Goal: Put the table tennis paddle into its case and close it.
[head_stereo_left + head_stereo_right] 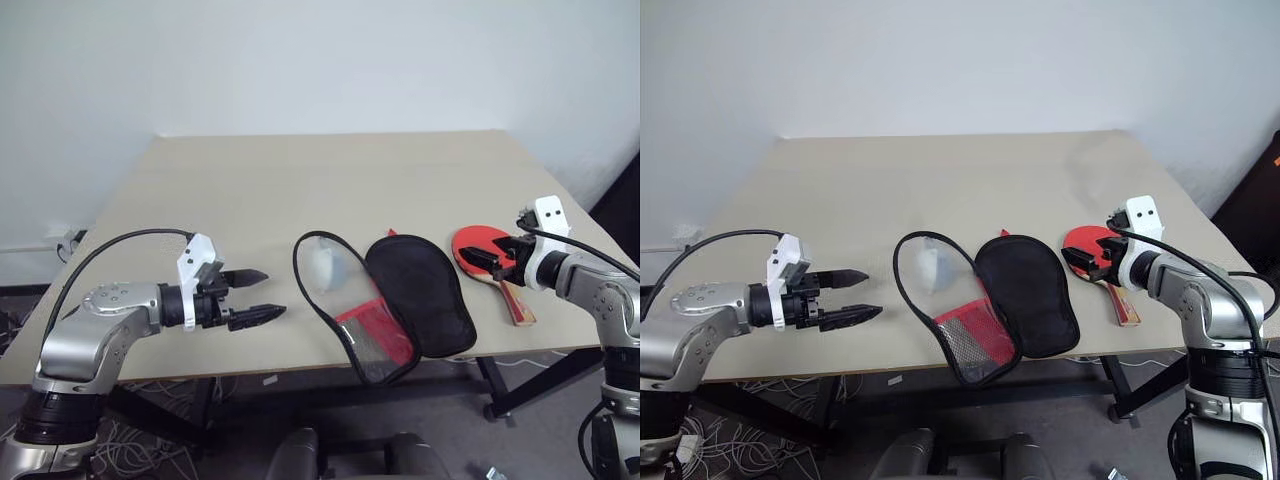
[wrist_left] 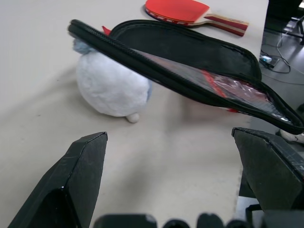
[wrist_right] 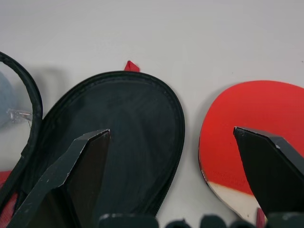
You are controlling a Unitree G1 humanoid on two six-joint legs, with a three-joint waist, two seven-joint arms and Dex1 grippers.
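the table tennis paddle (image 1: 487,251) lies flat on the bench (image 1: 330,180), red face up, just to the right of the case (image 1: 395,300) and not touching it. the case lies unzipped, its black half flat, its red mesh flap raised over a small white plush toy (image 2: 110,83). the right hand (image 1: 500,260) hovers over the paddle, released and holding nothing. the left hand (image 1: 255,296) hangs left of the case, fingers spread, empty.

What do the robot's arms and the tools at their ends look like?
Both arms are rounded silver-grey metal shells with black joints. Each ends in a black tool, left and right, with two tapered black fingers and a white block mounted at the wrist. A black cable loops over the left arm; another runs along the right.
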